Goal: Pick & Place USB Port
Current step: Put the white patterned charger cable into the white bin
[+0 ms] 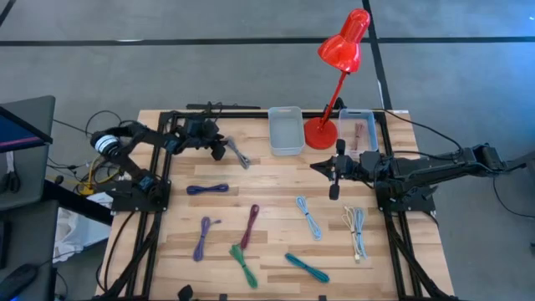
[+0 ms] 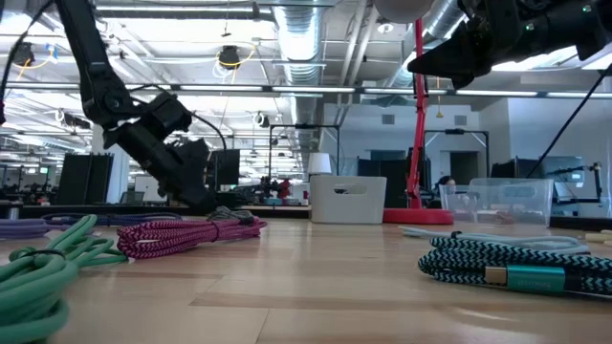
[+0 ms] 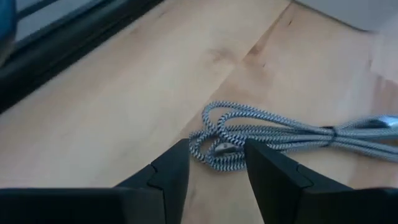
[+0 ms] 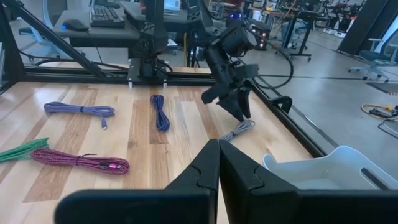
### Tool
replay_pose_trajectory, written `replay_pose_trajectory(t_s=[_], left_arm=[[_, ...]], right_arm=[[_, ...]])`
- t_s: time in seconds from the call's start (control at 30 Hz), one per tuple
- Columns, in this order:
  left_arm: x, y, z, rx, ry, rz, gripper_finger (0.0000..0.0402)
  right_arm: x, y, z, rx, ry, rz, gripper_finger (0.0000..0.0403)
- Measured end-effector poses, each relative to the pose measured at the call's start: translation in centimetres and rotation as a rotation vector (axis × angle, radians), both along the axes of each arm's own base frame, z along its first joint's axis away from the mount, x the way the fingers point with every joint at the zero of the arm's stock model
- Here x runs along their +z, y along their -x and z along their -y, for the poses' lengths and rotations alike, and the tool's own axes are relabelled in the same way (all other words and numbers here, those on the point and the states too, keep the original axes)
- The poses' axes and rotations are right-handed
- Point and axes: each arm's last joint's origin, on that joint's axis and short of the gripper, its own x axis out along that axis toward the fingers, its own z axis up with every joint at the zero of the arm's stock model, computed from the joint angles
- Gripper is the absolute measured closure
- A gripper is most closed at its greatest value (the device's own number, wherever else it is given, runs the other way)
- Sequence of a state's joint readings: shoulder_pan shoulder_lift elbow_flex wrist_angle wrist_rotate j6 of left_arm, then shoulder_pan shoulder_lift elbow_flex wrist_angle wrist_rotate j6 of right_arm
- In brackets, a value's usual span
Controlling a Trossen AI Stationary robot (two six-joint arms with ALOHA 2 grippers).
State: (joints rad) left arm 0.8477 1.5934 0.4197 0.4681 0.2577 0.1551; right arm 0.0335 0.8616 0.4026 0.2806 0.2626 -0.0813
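Nearest on the wooden table [image 1: 276, 251] lie green, teal and purple cables. Farther back, the left pincer [image 3: 214, 163] is down low with its fingers apart around the end of the grey braided cable [image 3: 273, 134], beside the white bin [image 1: 286, 130]. The right pincer [image 4: 217, 163] is clenched with nothing in it, up above the table near the red lamp [image 1: 338, 75].

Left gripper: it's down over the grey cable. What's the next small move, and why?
Probably close the fingers. The left gripper sits low at the grey cable, open, with the coiled end lying right at the gap between its fingers, and the cable flat on the table. Nothing is gripped yet. The right gripper waits shut near the bins.
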Motion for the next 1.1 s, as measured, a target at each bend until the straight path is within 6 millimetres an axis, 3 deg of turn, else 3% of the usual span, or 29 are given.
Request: replay_pose_trajectory(t_s=[0.3,0.53,0.8,0.93,1.1], left_arm=[[1.4,-1.2,-0.7,-0.053,-0.042,0.096,0.0256],[0.2,-1.0,-0.5,-0.034,0.024,0.04,0.0268],[0.2,-0.9,-0.6,-0.005,-0.012,0.013,0.0277],[0.2,-0.9,-0.6,-0.001,-0.017,0.008,0.0313],[0.2,-0.9,-0.7,0.0,-0.018,0.009,0.039]], right_arm=[[0.1,0.0,0.0,0.0,0.0,0.007,0.0401],[0.1,0.0,0.0,0.0,0.0,0.007,0.0401],[0.1,0.0,0.0,-0.001,-0.003,0.007,0.0401],[0.1,0.0,0.0,0.0,0.0,0.007,0.0401],[0.1,0.0,0.0,0.0,0.0,0.007,0.0401]])
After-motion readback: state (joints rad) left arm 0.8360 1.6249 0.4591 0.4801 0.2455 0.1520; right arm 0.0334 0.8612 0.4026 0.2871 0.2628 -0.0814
